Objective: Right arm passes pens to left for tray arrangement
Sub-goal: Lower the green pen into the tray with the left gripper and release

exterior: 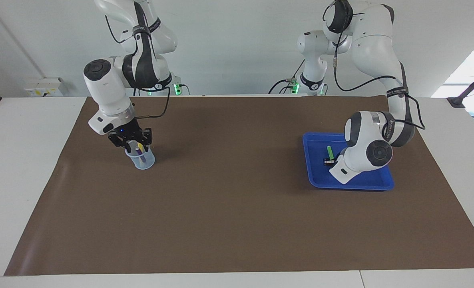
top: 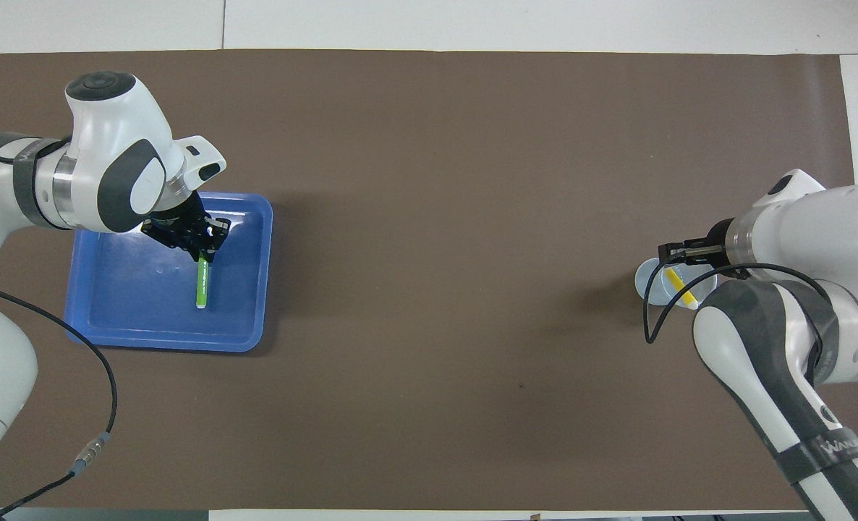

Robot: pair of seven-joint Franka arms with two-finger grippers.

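Pens: one of three is in place. Green pen (top: 201, 284) lies in the blue tray (top: 111, 329), which sits toward the left arm's end of the table. Its pale end is under the left gripper (top: 203, 249), low over the tray at the rim farther from the robots. Left fingers sit close on either side of that end, but whether they grip it or have already let go, I cannot tell; in the facing view the gripper (exterior: 328, 162) is mostly hidden by the wrist. The pen reads as flat on the tray floor, so placement looks done or nearly done.

Yellow pen (exterior: 140, 148) and purple pen (exterior: 142, 157) stand leaning in the small translucent cup (exterior: 143, 162), toward the right arm's end of the table. Right gripper (exterior: 134, 143) is down at the cup mouth with its jaws around the pen tops. They are still fairly wide open and closing, likely on the yellow one, but have no firm hold yet. Overhead, the right gripper (top: 678, 252) covers the cup rim (top: 646, 286).

Judgement: about a third done. Left: release the green pen if still held, then two more pick, handover and placement rounds. Brown mat (exterior: 229, 208) covers the table between cup and tray.
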